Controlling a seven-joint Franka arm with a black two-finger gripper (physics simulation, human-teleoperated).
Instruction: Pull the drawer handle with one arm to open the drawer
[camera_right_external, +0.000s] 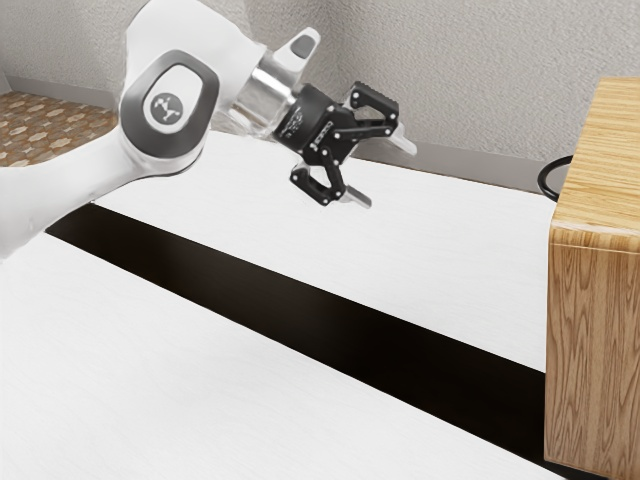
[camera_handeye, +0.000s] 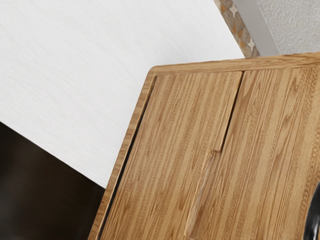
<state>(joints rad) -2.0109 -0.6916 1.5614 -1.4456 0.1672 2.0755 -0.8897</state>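
A light wooden cabinet (camera_right_external: 592, 300) stands at the exterior view's right edge. A black loop handle (camera_right_external: 549, 178) sticks out of its far upper face toward the arm. My black gripper (camera_right_external: 383, 172) hangs open in the air well to the left of the cabinet, pointing at it with nothing between its silver fingertips (camera_right_external: 404, 144). The wrist view looks at the cabinet front (camera_handeye: 170, 165), whose two panels meet at a seam and lie flush. A slim wooden bar handle (camera_handeye: 200, 196) sits by that seam, and the black loop handle (camera_handeye: 315, 216) peeks in at the edge.
The white tabletop (camera_right_external: 200, 360) is crossed by a wide black stripe (camera_right_external: 330, 320) running between the arm and the cabinet. A grey wall (camera_right_external: 480, 70) closes the back, with patterned floor (camera_right_external: 40, 125) at the far left.
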